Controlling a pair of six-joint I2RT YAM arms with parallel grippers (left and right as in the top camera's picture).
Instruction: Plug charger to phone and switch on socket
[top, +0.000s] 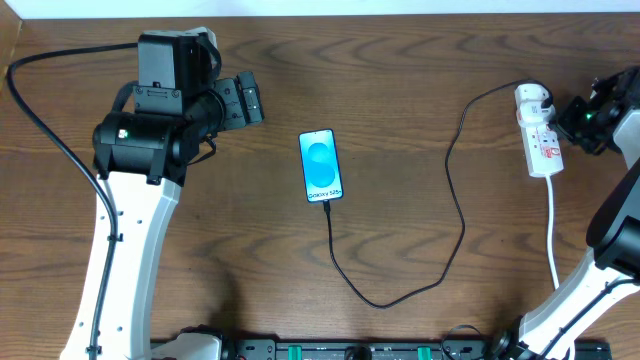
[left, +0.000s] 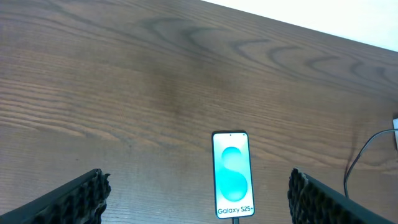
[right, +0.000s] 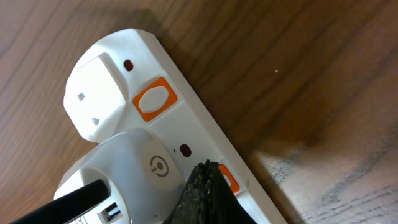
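The phone (top: 320, 166) lies face up mid-table with a light blue screen; it also shows in the left wrist view (left: 232, 174). The black charger cable (top: 380, 300) meets the phone's bottom edge, loops across the table and runs to a white adapter (right: 134, 171) in the socket strip (top: 541, 135). My left gripper (top: 250, 100) is open and empty, hovering left of the phone, with its fingers either side of the left wrist view (left: 199, 205). My right gripper (right: 208, 190) is shut, its tip touching the strip at the second orange switch (right: 229, 180).
A white plug (right: 99, 93) sits at the strip's end beside another orange switch (right: 154, 98). The strip's white cord (top: 553, 240) runs toward the front edge. The black cable also shows at the right edge of the left wrist view (left: 367, 149).
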